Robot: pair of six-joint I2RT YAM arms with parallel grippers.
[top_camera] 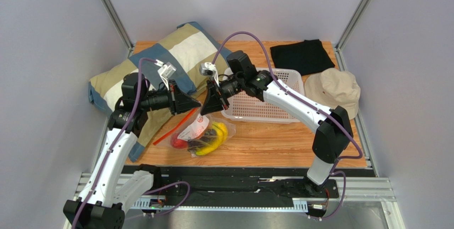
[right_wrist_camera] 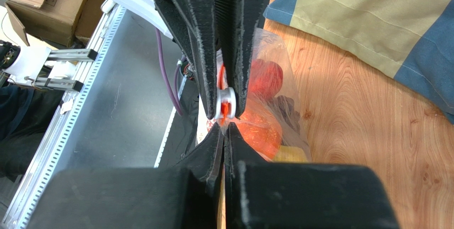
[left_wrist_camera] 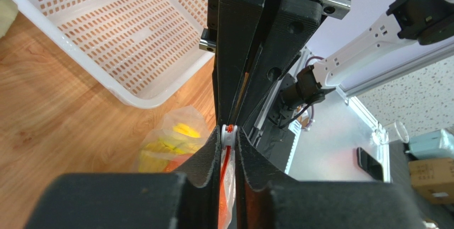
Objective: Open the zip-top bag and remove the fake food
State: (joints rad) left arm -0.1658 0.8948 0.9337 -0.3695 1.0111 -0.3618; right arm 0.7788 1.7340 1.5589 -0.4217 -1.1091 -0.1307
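Observation:
The zip-top bag lies on the wooden table in front of the basket and is lifted at its top corner. Inside it I see the yellow bananas, a red fruit and dark grapes. The orange-red zipper strip runs down to the left. My left gripper is shut on the white zipper slider. My right gripper faces it tip to tip, shut on the bag's edge just beyond the slider. The orange fruit and the red fruit show through the plastic.
A white perforated basket stands just behind the bag. A striped pillow lies at the back left, under the left arm. A black cloth and a beige hat lie at the back right.

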